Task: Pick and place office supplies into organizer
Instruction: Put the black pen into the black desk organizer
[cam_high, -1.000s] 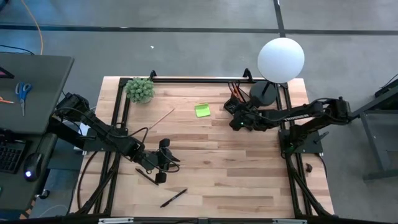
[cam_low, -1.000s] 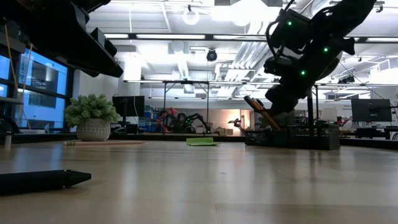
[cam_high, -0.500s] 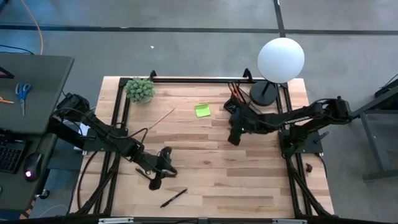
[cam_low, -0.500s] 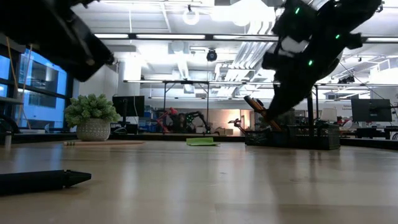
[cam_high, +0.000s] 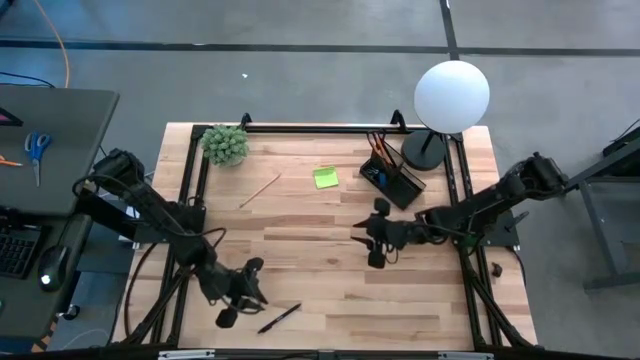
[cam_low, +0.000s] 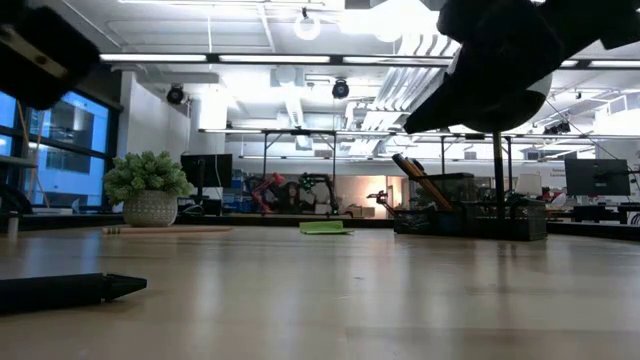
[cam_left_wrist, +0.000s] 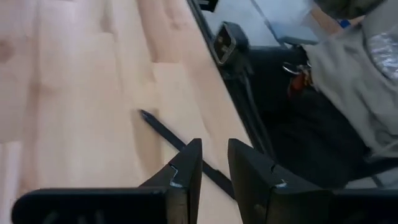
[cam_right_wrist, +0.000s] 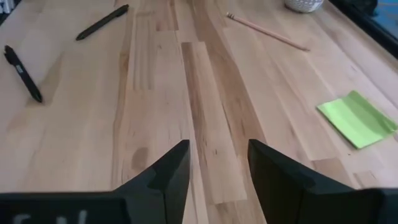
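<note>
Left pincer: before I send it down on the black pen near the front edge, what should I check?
1. Left pincer empty, fingers a little apart: ok.
2. Black pen lying flat and free, just ahead of the fingers: ok.
3. Finger gap wide enough to straddle the pen: cannot tell.
4. Right pincer well apart from the left arm, open and empty: ok.
5. Organizer standing beside the lamp, unobstructed from above: ok.
6. Free room left inside the organizer: cannot tell.
</note>
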